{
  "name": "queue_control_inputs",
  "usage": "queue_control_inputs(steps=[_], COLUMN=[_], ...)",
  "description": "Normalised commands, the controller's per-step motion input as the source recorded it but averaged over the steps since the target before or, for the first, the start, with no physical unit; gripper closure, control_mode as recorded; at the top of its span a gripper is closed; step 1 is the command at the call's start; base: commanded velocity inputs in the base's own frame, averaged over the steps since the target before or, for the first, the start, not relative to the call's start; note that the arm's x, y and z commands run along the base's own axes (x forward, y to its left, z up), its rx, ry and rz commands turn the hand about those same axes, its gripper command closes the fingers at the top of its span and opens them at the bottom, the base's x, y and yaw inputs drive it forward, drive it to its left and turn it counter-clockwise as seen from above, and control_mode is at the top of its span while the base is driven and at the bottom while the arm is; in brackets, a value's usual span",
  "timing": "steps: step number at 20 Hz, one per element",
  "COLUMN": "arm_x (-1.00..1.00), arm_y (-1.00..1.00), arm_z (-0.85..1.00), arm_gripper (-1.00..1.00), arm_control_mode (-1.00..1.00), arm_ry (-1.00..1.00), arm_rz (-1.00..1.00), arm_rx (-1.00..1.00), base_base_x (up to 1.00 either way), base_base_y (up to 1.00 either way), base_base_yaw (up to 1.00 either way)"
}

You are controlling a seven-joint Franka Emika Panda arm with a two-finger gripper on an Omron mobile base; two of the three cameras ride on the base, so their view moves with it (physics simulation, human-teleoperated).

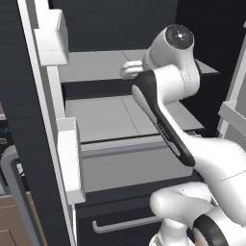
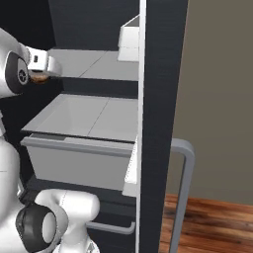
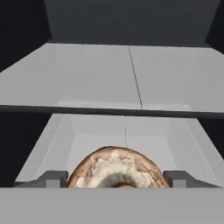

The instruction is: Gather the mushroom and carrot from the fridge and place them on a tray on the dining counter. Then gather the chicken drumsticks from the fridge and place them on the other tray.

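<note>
The mushroom [image 3: 117, 170], a brown cap with a pale underside, sits between my two dark fingertips [image 3: 54, 178] in the hand view. My gripper [image 3: 116, 180] is shut on it and holds it in the air in front of the open fridge [image 1: 110, 67]. From the right base view the mushroom [image 2: 39, 78] peeks out brown under the white hand [image 2: 45, 64], level with the upper grey shelf [image 2: 94, 64]. In the left base view the hand [image 1: 129, 70] is in front of that shelf. The carrot, chicken drumsticks, trays and dining counter are out of view.
The fridge doors stand open: the left door [image 1: 33, 125] with white bins, the right door [image 2: 160, 123] with a grey handle [image 2: 187, 173]. A lower grey shelf [image 1: 105, 117] and bin [image 2: 74, 165] lie below the hand. A drawer handle [image 1: 122, 224] is at the bottom.
</note>
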Motion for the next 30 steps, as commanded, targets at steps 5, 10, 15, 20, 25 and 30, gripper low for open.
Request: queue_control_inputs(steps=[5,10,15,20,25,30], arm_x=[-1.00,-1.00,-1.00,-0.93,-0.19,0.00], arm_y=[-0.22,-0.23,-0.27,-0.34,-0.10,0.00], arm_z=[-0.07,-0.22,-0.23,-0.39,-0.31,0.00], arm_gripper=[1.00,1.00,1.00,1.00,1.00,1.00], arm_control_mode=[-1.00,-1.00,-1.00,-1.00,-1.00,-1.00], arm_ry=[0.00,0.00,0.00,0.01,0.11,0.00], arm_rz=[0.00,0.00,0.00,0.00,0.00,0.00], arm_rx=[0.07,0.03,0.01,0.00,0.00,0.00], base_base_x=[0.00,0.00,0.00,0.00,0.00,0.00], base_base_y=[0.00,0.00,0.00,0.00,0.00,0.00], base_base_yaw=[0.00,0.00,0.00,0.00,0.00,0.00])
